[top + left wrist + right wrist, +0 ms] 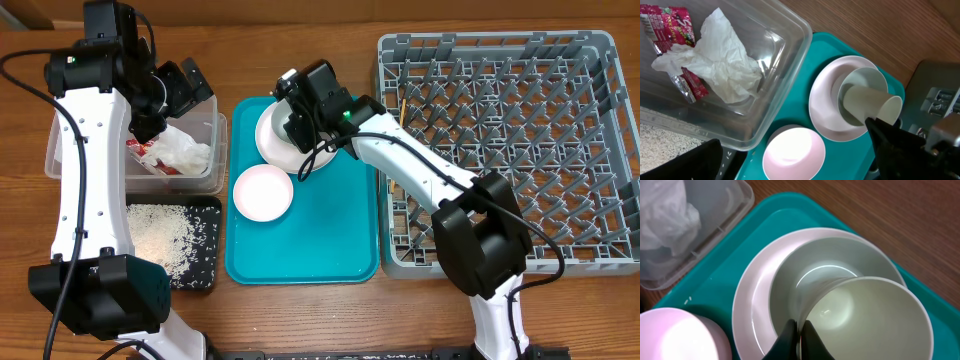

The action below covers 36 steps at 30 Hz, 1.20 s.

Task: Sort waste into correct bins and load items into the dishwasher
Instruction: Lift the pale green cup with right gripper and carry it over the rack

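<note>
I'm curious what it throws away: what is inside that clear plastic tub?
In the tub, a crumpled white tissue lies over a red snack wrapper, covering part of it. Anything beneath is hidden.

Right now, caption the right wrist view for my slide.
Right gripper shut on the cup rim, the cup tilted in a bowl on the plate, on the teal tray.

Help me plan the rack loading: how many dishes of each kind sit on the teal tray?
Plate: 1
Bowls: 2, one loose, one on the plate
Cup: 1, held tilted by the right gripper in the bowl on the plate
Total: 4 dishes on the teal tray
</note>
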Available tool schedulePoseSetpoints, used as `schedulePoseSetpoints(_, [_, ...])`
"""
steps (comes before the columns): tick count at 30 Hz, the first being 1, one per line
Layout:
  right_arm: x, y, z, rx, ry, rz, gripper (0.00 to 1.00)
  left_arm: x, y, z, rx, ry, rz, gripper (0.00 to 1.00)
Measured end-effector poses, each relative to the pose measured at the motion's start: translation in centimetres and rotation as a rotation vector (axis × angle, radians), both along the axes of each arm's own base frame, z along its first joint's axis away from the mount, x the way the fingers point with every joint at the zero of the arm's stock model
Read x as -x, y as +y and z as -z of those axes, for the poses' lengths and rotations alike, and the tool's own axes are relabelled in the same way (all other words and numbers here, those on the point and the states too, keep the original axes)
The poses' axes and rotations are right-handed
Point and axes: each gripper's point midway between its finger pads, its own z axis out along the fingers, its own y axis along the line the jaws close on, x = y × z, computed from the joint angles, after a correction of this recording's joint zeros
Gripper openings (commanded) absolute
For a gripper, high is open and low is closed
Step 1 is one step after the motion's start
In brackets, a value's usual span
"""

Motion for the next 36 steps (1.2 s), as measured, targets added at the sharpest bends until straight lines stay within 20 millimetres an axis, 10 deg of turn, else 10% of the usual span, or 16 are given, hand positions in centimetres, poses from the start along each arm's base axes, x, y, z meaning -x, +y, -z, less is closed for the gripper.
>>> schedulePoseSetpoints(9, [1.1,-0.8,-10.3,-0.162,-0.066,-0.040,0.04,0.0,0.0,0.0,0.000,0.000,0.000,1.00])
schedulePoseSetpoints(17, [-0.9,-9.5,-20.5,-0.485,-0.077,-0.043,0.04,0.0,0.0,0.0,0.000,0.000,0.000,1.00])
schedulePoseSetpoints(26, [-3.1,-18.4,-19.9,-0.726,0.061,-0.049,0.04,0.0,0.0,0.0,0.000,0.000,0.000,1.00])
schedulePoseSetpoints(36, [-5.2,-18.8,-13.5,-0.882,0.231,-0.130,0.04,0.0,0.0,0.0,0.000,0.000,0.000,1.00])
